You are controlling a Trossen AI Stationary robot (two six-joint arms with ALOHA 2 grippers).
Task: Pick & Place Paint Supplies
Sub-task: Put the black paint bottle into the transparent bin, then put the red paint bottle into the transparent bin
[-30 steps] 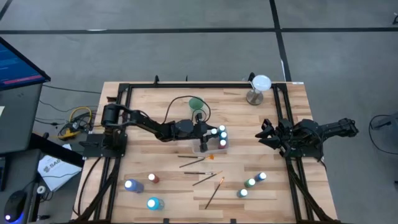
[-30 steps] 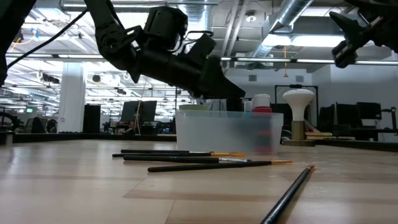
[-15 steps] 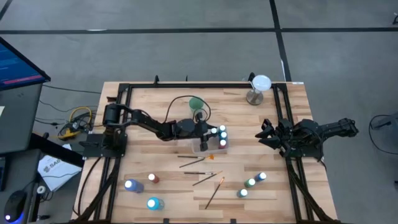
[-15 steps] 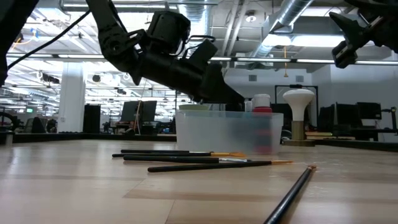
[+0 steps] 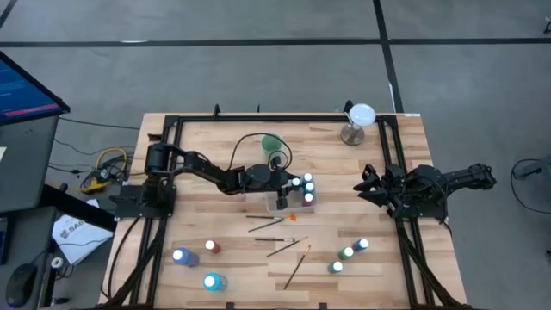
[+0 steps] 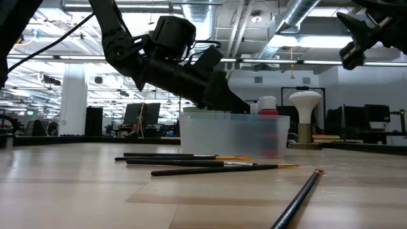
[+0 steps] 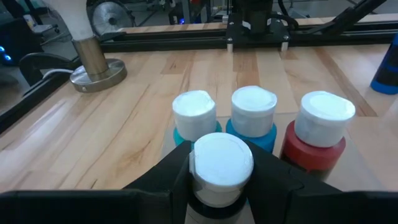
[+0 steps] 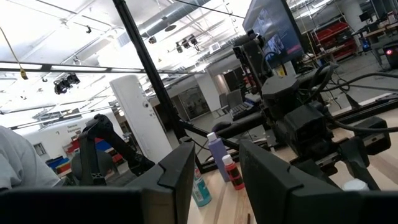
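Presently no legible writing on any supply. Left claw (image 7: pixel 221 186) grips a white-capped paint bottle (image 7: pixel 220 163), round smooth cap, held over the clear plastic tray (image 6: pixel 232 133) mid-table (image 5: pixel 215 138). Tray walls are translucent, box-shaped; inside stand two blue bottles (image 7: pixel 253 115) and one red bottle (image 7: pixel 317 134), all white-capped. Thin dark-handled paintbrushes (image 6: pixel 191 162) lie on the wood-grain table just in front of the tray; more bottles (image 5: pixel 349 252) stand farther front. Right claw (image 5: pixel 372 188) hangs raised, well right of the tray, fingers parted, holding nothing.
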